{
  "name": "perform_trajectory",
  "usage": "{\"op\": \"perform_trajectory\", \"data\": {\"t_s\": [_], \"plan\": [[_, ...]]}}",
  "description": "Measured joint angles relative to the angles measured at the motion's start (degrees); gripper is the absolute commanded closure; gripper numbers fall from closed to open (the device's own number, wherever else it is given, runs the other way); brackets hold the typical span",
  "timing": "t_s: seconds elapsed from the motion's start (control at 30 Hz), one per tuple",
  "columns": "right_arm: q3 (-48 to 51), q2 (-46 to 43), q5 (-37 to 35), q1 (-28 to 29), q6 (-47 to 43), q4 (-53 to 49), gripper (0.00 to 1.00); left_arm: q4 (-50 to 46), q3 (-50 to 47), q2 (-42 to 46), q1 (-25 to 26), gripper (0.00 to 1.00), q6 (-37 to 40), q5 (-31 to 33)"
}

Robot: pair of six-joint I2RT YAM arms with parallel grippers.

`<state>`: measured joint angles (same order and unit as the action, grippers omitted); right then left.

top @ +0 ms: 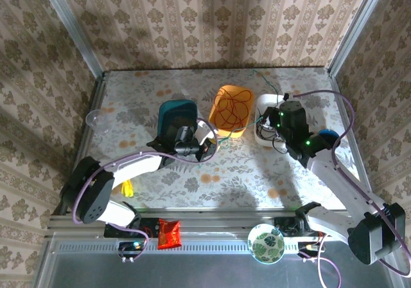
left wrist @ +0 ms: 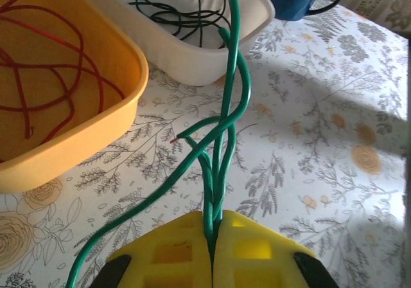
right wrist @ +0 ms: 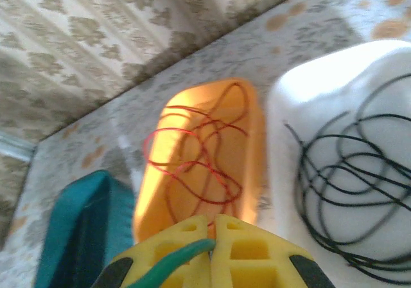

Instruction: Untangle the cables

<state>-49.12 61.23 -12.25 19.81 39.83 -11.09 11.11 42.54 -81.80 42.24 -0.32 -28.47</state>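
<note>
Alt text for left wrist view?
The left gripper is shut on several strands of the green cable, which rises over the floral table. At left an orange tub holds the red cable; behind, a white tub holds the black cable.

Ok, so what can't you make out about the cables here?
- green cable: left wrist view, runs off the top and bottom edges; full length unseen.
- black cable: right wrist view, blurred and cut by the right edge.
- red cable: left wrist view, cut by the left and top edges.
- teal bin: top view, left arm covers its near end.
</note>
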Motion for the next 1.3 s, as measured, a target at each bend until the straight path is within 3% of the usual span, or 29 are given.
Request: {"op": "perform_trajectory", "data": {"t_s": [0.27, 0.47, 0.5, 0.6, 0.63, 0.77, 1.07, 1.3], "plan": [[0.1, -2.1, -9.3, -4.0, -1.1, -4.8, 1.0, -7.0, -4.2, 2.5, -2.4, 1.0, 0.7, 0.8], [-0.4, -0.9, -9.1, -4.2, -5.1, -7.2, 1.0, -9.1, -3.9, 1.8, -2.5, 1.0, 1.7, 0.7], [-0.4, -1.0, -8.2, -4.2, -5.6, -7.0, 1.0, -9.2, -3.6, 1.3, -2.5, 0.96, 1.7, 0.6], [-0.4, -1.2, -4.1, -4.2, -6.7, -5.5, 1.0, -9.4, -2.0, -0.3, -1.9, 0.48, 2.5, 0.5], [-0.4, -1.2, -2.4, -4.2, -6.7, -4.8, 1.0, -9.4, -1.6, -0.5, -1.7, 0.37, 2.5, 0.5], [-0.4, -1.0, 5.7, -4.3, -5.7, -1.0, 1.0, -8.6, -0.1, -0.6, -1.4, 0.24, 1.8, 0.1], [-1.3, 4.8, 23.1, -5.4, 4.2, 12.0, 1.0, -0.4, 4.2, -0.5, -1.8, 0.21, -3.2, -3.1], [-1.3, 7.1, 30.2, -5.4, 10.3, 20.1, 1.0, 5.4, 4.5, -0.5, -3.7, 0.26, -6.6, -4.3]]}}
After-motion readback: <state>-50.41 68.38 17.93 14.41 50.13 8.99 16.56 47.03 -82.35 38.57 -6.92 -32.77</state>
